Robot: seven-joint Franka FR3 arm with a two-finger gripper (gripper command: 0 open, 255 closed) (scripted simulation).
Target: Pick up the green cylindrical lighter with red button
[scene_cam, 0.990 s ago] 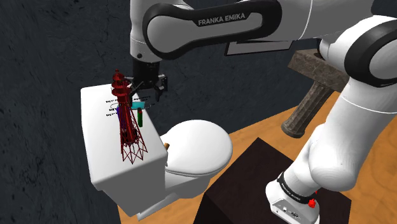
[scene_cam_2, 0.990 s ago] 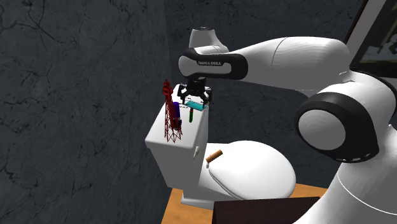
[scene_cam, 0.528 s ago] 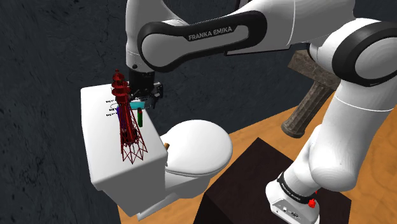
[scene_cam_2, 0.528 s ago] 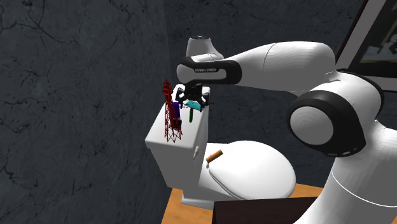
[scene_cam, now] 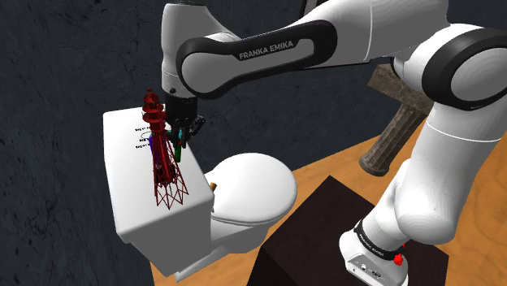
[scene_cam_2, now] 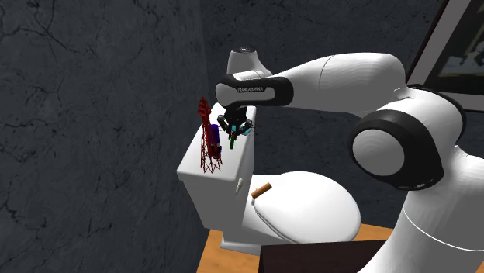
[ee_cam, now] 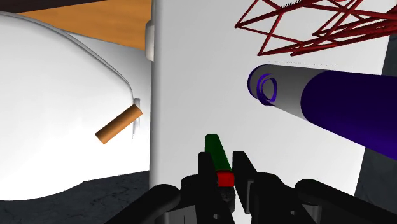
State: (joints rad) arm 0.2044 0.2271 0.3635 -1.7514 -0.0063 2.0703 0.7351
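Pinching the green lighter (ee_cam: pixel 214 145) at its red-buttoned end, the end effector (ee_cam: pixel 222 167) hangs over the toilet tank lid (ee_cam: pixel 191 76) where it stands. Lifting straight up looks wisest, avoiding the purple cylinder (ee_cam: pixel 343 108) and red lattice tower (ee_cam: pixel 305 25) nearby.

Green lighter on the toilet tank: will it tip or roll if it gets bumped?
The green lighter stands upright, thin and tall, so a sideways bump would probably tip it. It is round, so once down it might roll along the flat white tank lid. It looks small and stiff, so probably light for the fingers clasping it.
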